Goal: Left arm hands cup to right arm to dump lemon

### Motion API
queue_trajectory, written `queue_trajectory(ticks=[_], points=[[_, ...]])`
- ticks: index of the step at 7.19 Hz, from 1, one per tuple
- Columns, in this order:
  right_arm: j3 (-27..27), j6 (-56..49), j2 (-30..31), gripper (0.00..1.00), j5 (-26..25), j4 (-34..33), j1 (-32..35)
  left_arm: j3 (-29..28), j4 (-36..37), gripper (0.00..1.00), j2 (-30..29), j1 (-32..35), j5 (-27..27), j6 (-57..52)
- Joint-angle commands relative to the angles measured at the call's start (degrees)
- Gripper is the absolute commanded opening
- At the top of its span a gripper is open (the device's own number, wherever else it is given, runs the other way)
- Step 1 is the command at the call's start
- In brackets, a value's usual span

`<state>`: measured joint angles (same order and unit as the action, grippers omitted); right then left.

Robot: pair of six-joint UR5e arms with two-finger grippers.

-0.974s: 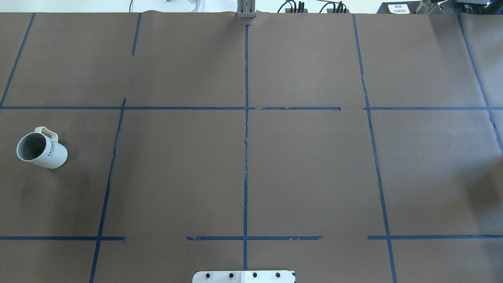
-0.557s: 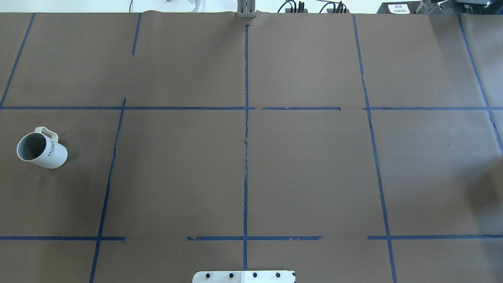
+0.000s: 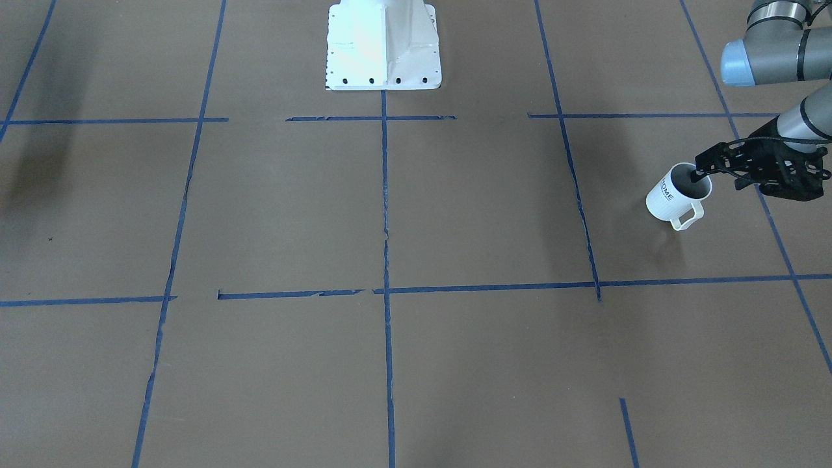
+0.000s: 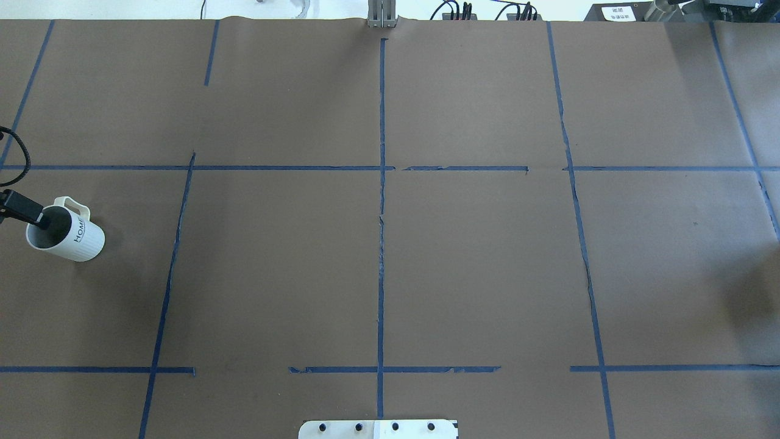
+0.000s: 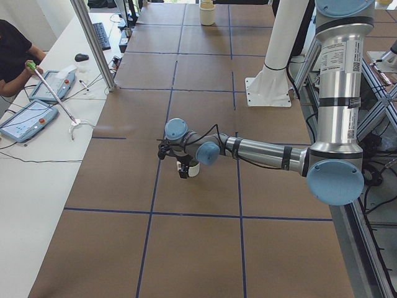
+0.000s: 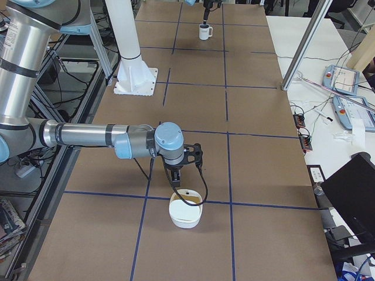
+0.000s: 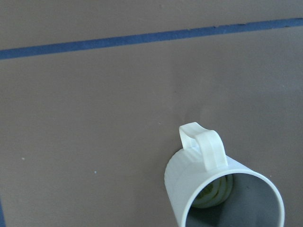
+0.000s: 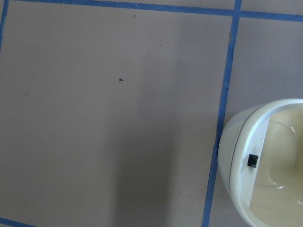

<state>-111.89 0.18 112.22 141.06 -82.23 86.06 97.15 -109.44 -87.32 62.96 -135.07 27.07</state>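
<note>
In the front-facing view the cup [image 3: 668,196] stands upright on the tabletop [image 3: 390,364] far out at 3 o'clock, its handle toward 5 o'clock. The left tool [image 3: 703,173] reaches in from 3 o'clock, one finger dipped into the mouth. Whether it has clenched on the wall I cannot tell.

Overhead, the cup sits at 9 o'clock. A second ago nothing stood by it; now a black finger crosses its rim from 9 o'clock, and the cup has not shifted. I judge the pickup is only starting, with the hand-over still ahead.

From the left end, the left arm [image 5: 267,151] stretches low over the cup.

Only the right-end view shows the right tool [image 6: 177,180], hanging above a white bowl [image 6: 185,212]; its grip cannot be told.

Only the left wrist view shows the lemon [image 7: 215,191], inside the cup.

The right wrist view shows the bowl at 4 o'clock, no fingers.
</note>
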Motion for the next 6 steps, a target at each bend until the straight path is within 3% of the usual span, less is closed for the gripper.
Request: queue_trajectory(ticks=[1, 2, 3, 5, 6], points=[[-0.08, 0.26, 0.62, 1.00, 1.14, 0.31, 0.07, -3.35, -4.88, 0.69, -0.04, -1.87, 2.45, 1.49], [-0.17, 0.44, 1.58, 1.00, 2.36, 1.01, -0.02, -4.94, -7.17, 0.27, -0.04, -1.96, 2.36, 3.58], [0.01, 0.61, 1.59, 1.00, 2.55, 4.58, -0.02, -4.34, -7.46, 0.05, -0.04, -1.96, 2.10, 6.48], [-0.08, 1.84, 2.30, 1.00, 4.39, 10.65, -0.11, 0.38, -8.94, 0.01, -1.09, -2.14, 1.83, 16.73], [-0.08, 3.76, 2.30, 1.00, 4.74, 14.51, -0.98, 3.02, -8.60, 0.00, -4.57, -4.31, 0.79, 24.88]])
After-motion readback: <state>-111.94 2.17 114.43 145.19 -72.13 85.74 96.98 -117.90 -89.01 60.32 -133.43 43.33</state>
